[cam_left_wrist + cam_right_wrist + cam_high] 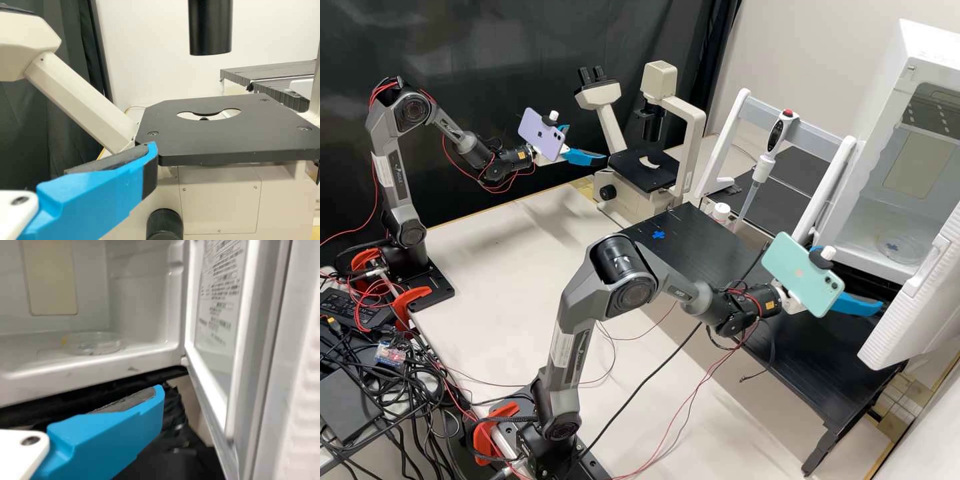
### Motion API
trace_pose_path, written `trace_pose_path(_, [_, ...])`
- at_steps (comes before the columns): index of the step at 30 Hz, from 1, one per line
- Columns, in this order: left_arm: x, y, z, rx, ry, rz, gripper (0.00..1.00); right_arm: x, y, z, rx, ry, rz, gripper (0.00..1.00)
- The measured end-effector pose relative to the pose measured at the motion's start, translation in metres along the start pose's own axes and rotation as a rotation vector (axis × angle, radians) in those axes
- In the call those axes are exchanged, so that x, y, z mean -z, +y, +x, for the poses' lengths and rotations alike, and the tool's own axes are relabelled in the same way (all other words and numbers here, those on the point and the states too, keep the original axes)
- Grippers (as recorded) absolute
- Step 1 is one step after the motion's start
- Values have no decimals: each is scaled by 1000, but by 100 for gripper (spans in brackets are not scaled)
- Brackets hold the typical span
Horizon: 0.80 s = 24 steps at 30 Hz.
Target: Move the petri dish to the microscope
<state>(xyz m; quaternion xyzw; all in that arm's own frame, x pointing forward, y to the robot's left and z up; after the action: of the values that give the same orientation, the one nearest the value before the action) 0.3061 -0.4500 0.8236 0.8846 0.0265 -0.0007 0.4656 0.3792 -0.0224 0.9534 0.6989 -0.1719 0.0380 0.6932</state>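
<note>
In the high view my left gripper [588, 143], fingers open, hangs beside the microscope [613, 193], its lower finger near the black stage [645, 175]. The left wrist view has one finger of that gripper [145, 162] before the stage [225, 135] with its round opening. My right gripper [859, 305] is in front of the open white chamber [847, 220]. Inside on the chamber floor lies the clear petri dish [908, 248]. In the right wrist view the dish [93, 343] sits beyond and above the right gripper's finger [150, 405], untouched; the finger's dark pad is bare, the gripper open.
The chamber door [260, 365] stands swung open beside the right gripper. A pipette [760, 170] hangs on a white-and-grey rack [737, 137] between microscope and chamber. A black raised table [713, 260] with a blue cross mark runs beneath the right forearm. Red cables trail around both arms.
</note>
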Motion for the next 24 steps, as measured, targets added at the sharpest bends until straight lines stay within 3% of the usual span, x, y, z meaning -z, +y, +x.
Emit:
trace_pose_path(14, [0,0,0,0,0,0,100,24,20,70,-38,21,-10,100])
trace_pose_path(19, [0,0,0,0,0,0,100,23,11,96,8,9,16,100])
trace_pose_path(24, [0,0,0,0,0,0,100,22,-10,119,78,3,16,100])
